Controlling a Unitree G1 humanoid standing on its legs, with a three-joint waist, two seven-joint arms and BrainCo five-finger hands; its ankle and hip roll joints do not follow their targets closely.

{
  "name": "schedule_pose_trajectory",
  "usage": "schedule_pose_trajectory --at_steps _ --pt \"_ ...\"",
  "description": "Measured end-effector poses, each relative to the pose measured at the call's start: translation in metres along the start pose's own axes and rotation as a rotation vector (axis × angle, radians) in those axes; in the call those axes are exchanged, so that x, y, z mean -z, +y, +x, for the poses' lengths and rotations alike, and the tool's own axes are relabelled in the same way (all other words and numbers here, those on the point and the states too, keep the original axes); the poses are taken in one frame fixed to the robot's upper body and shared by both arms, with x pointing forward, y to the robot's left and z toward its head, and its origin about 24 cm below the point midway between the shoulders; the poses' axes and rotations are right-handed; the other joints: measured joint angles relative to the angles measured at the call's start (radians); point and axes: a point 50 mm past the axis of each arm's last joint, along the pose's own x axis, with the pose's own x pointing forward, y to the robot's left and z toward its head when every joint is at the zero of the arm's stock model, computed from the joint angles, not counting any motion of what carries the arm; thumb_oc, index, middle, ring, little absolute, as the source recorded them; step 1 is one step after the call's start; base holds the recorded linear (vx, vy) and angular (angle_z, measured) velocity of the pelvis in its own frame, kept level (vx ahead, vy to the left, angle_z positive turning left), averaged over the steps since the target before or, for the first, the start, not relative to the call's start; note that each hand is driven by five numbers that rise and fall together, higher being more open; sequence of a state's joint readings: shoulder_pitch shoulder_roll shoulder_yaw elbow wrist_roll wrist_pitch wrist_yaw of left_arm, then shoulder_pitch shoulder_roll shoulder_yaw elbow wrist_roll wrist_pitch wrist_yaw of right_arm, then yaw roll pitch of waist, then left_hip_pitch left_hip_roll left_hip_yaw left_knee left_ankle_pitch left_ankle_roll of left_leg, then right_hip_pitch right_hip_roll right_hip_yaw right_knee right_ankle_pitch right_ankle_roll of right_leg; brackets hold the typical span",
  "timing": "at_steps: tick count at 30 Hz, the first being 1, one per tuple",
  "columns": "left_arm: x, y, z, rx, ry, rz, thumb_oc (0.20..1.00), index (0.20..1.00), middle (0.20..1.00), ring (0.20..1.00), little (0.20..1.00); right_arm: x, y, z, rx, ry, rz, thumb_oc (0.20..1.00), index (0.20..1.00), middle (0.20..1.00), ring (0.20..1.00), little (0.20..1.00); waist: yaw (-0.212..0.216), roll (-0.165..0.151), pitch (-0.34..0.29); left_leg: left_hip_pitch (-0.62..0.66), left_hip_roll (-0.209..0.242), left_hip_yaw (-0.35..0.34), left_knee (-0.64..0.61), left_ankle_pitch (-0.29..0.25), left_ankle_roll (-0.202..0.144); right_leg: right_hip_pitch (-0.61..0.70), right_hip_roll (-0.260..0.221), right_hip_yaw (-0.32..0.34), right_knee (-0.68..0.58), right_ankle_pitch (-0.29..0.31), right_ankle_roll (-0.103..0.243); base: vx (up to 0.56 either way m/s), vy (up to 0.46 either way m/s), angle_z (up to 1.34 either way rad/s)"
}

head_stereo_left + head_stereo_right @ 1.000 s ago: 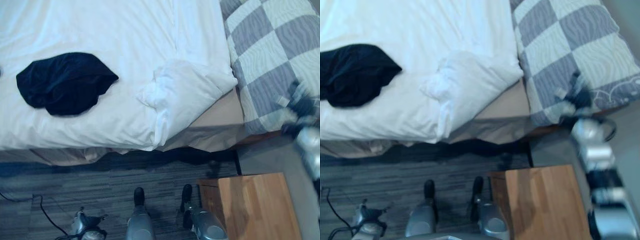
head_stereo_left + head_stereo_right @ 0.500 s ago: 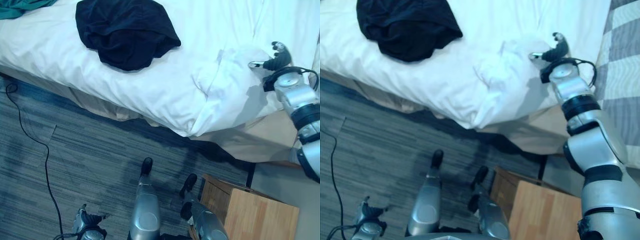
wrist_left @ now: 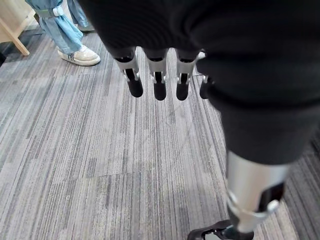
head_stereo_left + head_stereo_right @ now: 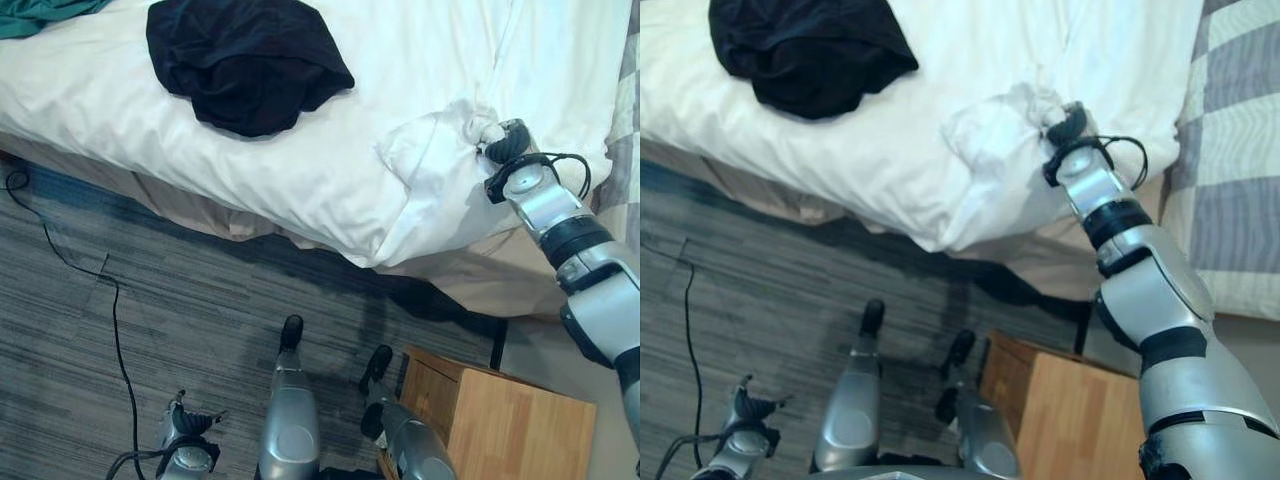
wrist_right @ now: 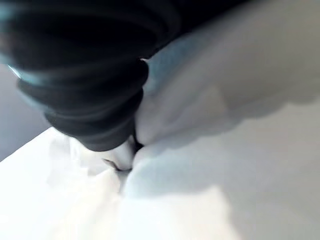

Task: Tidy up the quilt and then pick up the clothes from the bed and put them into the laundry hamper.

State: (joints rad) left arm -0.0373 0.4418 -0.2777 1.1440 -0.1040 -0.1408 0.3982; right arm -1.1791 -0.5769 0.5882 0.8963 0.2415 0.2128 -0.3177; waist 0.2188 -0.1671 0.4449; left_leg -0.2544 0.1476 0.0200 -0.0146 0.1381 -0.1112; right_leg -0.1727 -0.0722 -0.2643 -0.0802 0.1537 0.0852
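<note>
While the left hand (image 3: 160,75) hangs open over the floor, the right hand (image 4: 503,142) grips the bunched quilt (image 4: 440,160) corner on the bed, dark clothes (image 4: 245,60) lying well apart.

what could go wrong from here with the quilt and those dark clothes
1. The right hand is bunched into the folded-back corner of the white quilt; a hard pull might leave it more crumpled instead of flat.
2. The dark clothes lie on the same quilt, so dragging it could shift them or slide them toward the bed edge.
3. The left hand hangs over the floor, so nothing steadies the fabric.
</note>
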Motion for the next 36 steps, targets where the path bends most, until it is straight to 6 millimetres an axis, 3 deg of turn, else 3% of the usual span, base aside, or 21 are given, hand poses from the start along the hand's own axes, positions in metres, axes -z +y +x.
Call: schedule_pose_trajectory --at_steps 3,6,10,12,13,14,18,26,28,30,33,34,35,36 --pt "-0.002 -0.001 0.000 0.000 -0.009 -0.007 1.000 1.000 1.000 1.000 1.000 0.003 0.006 -0.014 0.008 -0.072 0.088 0.200 0.200 0.200 0.200 0.200 -0.028 -0.001 0.000 0.019 0.002 0.024 -0.007 0.002 0.000 0.001 0.001 0.024 0.000 0.005 -0.002 -0.03 -0.027 -0.19" --pt "-0.006 -0.004 -0.001 -0.001 -0.014 -0.014 1.000 1.000 1.000 1.000 1.000 0.022 0.012 -0.034 0.007 -0.081 0.162 0.200 0.200 0.200 0.200 0.200 -0.049 -0.001 0.000 0.056 0.005 0.056 -0.023 0.002 0.000 0.012 0.003 0.052 0.000 0.013 -0.007 -0.01 -0.040 -0.29" --pt "-0.007 -0.011 -0.004 -0.010 -0.009 -0.033 1.000 1.000 1.000 1.000 1.000 0.100 0.030 -0.089 -0.013 0.087 0.205 0.200 0.200 0.200 0.200 0.200 -0.142 -0.001 -0.001 0.121 0.011 0.107 -0.044 -0.005 0.001 0.041 0.007 0.097 0.000 0.013 -0.007 -0.01 -0.051 -0.33" --pt "-0.011 -0.017 -0.005 0.001 -0.014 -0.045 1.000 1.000 1.000 1.000 1.000 0.122 0.034 -0.104 -0.001 0.137 0.178 0.200 0.200 0.200 0.200 0.200 -0.191 0.010 0.003 0.131 0.012 0.121 -0.044 -0.007 0.002 0.039 0.009 0.113 0.000 0.012 -0.006 -0.01 -0.044 -0.33" --pt "-0.012 -0.019 -0.006 0.007 -0.017 -0.048 1.000 1.000 1.000 1.000 1.000 0.121 0.035 -0.105 0.014 0.120 0.186 0.442 0.442 0.442 0.442 0.442 -0.201 0.016 0.004 0.135 0.014 0.130 -0.045 -0.007 0.002 0.039 0.011 0.118 0.000 0.012 -0.006 -0.02 -0.048 -0.26" --pt "-0.015 -0.024 -0.007 0.019 -0.025 -0.052 1.000 1.000 1.000 1.000 1.000 0.114 0.036 -0.104 0.029 0.077 0.184 1.000 1.000 1.000 1.000 1.000 -0.217 0.031 0.000 0.140 0.017 0.136 -0.045 -0.008 0.001 0.038 0.014 0.130 0.000 0.012 -0.006 -0.02 -0.031 -0.19" --pt "-0.025 -0.035 -0.009 0.050 -0.055 -0.030 1.000 1.000 1.000 1.000 1.000 0.131 0.042 -0.104 0.061 0.153 0.185 1.000 1.000 1.000 1.000 1.000 -0.211 0.066 0.002 0.146 0.020 0.140 -0.043 -0.010 -0.001 0.043 0.022 0.135 0.000 0.012 -0.006 -0.02 -0.003 -0.02" --pt "-0.014 -0.036 -0.010 0.059 -0.013 0.015 1.000 1.000 1.000 1.000 1.000 0.167 0.065 -0.114 0.135 0.394 0.437 1.000 1.000 1.000 1.000 1.000 -0.203 0.066 0.000 0.206 0.003 0.160 -0.064 -0.021 0.010 0.086 0.001 0.142 0.000 0.010 -0.005 -0.01 0.011 -0.03" --pt "-0.011 -0.037 -0.011 0.061 -0.004 0.025 1.000 1.000 1.000 1.000 1.000 0.184 0.074 -0.124 0.143 0.492 0.523 1.000 1.000 1.000 1.000 1.000 -0.202 0.061 -0.021 0.230 0.000 0.161 -0.064 -0.036 0.013 0.111 -0.002 0.141 0.000 0.006 -0.003 0.03 0.026 0.03" --pt "-0.007 -0.036 -0.011 0.060 0.007 0.033 1.000 1.000 1.000 1.000 1.000 0.205 0.087 -0.143 0.122 0.576 0.546 1.000 1.000 1.000 1.000 1.000 -0.204 0.052 -0.083 0.238 -0.002 0.162 -0.064 -0.044 0.013 0.118 -0.004 0.141 0.000 0.002 0.000 0.11 0.025 -0.01" --pt "0.002 -0.035 -0.013 0.060 0.039 0.056 1.000 1.000 1.000 1.000 1.000 0.223 0.099 -0.159 0.113 0.680 0.603 1.000 1.000 1.000 1.000 1.000 -0.206 0.043 -0.125 0.278 -0.002 0.167 -0.065 -0.062 0.011 0.157 -0.004 0.145 0.000 -0.015 0.007 0.06 -0.018 -0.02" --pt "0.007 -0.034 -0.014 0.061 0.043 0.074 1.000 1.000 1.000 1.000 1.000 0.238 0.101 -0.176 0.110 0.744 0.593 1.000 1.000 1.000 1.000 1.000 -0.206 0.032 -0.173 0.280 -0.004 0.167 -0.065 -0.071 0.011 0.159 -0.008 0.147 0.000 -0.031 0.012 0.05 -0.045 0.02" --pt "0.009 -0.033 -0.014 0.059 0.042 0.084 1.000 1.000 1.000 1.000 1.000 0.242 0.102 -0.181 0.110 0.769 0.596 1.000 1.000 1.000 1.000 1.000 -0.206 0.025 -0.182 0.284 -0.003 0.167 -0.065 -0.071 0.011 0.162 -0.007 0.146 0.000 -0.031 0.012 0.05 -0.052 0.02" --pt "0.011 -0.031 -0.014 0.057 0.044 0.097 1.000 1.000 1.000 1.000 1.000 0.259 0.105 -0.198 0.099 0.881 0.552 1.000 1.000 1.000 1.000 1.000 -0.206 0.010 -0.189 0.290 -0.002 0.168 -0.065 -0.071 0.010 0.169 -0.006 0.146 0.000 -0.031 0.012 0.03 -0.036 -0.02"
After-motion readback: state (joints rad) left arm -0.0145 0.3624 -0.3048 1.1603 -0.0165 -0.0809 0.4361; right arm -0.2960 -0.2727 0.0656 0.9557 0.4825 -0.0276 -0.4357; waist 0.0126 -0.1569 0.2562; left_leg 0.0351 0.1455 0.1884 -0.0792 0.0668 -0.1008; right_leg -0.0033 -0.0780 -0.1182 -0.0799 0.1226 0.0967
